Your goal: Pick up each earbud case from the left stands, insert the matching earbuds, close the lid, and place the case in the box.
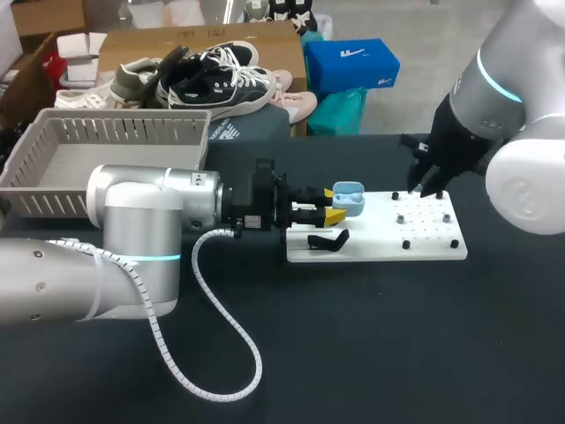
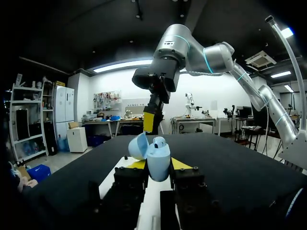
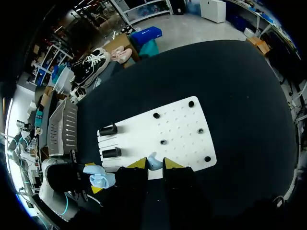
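My left gripper (image 1: 333, 204) is shut on a light blue earbud case (image 1: 350, 198), held above the left end of the white board (image 1: 380, 243). In the left wrist view the case (image 2: 157, 158) stands between the yellow tips with its lid open and one earbud (image 2: 159, 142) seated inside. My right gripper (image 1: 425, 185) hangs over the board's far right part. In its wrist view it (image 3: 154, 165) is shut on a small light blue earbud (image 3: 152, 161), above the board's (image 3: 163, 132) near edge. The case (image 3: 98, 176) shows off to one side.
Two black stands (image 3: 109, 129) (image 3: 112, 153) sit at the board's left end, one (image 1: 327, 239) just below the held case. Several black pegs (image 1: 406, 245) dot the board. The grey box (image 1: 106, 141) stands at the table's back left. A white cable (image 1: 221, 344) loops under my left arm.
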You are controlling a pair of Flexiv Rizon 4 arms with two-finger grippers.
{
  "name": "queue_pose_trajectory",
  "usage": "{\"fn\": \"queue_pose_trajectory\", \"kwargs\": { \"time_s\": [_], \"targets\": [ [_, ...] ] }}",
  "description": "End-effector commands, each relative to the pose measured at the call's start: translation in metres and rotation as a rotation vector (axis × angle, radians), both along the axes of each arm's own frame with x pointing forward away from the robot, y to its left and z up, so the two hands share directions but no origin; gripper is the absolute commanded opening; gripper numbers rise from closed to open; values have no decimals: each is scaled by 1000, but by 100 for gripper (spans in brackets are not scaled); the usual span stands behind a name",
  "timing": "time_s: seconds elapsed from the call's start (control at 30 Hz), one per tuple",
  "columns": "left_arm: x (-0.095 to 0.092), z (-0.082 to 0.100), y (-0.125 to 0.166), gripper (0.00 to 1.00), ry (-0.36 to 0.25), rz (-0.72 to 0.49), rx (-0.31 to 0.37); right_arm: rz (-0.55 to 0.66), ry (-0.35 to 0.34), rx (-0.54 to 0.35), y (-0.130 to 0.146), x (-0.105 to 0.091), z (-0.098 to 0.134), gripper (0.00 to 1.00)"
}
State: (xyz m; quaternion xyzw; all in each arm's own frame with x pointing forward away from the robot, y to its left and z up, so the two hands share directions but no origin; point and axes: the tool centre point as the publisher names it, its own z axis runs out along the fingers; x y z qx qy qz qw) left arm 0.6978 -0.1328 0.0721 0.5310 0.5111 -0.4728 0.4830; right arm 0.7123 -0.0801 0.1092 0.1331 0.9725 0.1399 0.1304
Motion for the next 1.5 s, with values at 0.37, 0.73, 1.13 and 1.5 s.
{"fn": "queue_pose_trajectory", "kwargs": {
  "time_s": [0.37, 0.73, 1.13, 1.5],
  "targets": [
    [-1, 0, 0, 0, -2, 5, -1, 240, 95, -125, 56, -44, 81, 0],
    [-1, 0, 0, 0, -2, 5, -1, 395, 129, -166, 96, -52, 81, 0],
    [-1, 0, 0, 0, -2, 5, -1, 388, 143, -155, 108, -49, 58, 0],
    [-1, 0, 0, 0, -2, 5, -1, 387, 157, -129, 123, -43, 39, 0]
  ]
}}
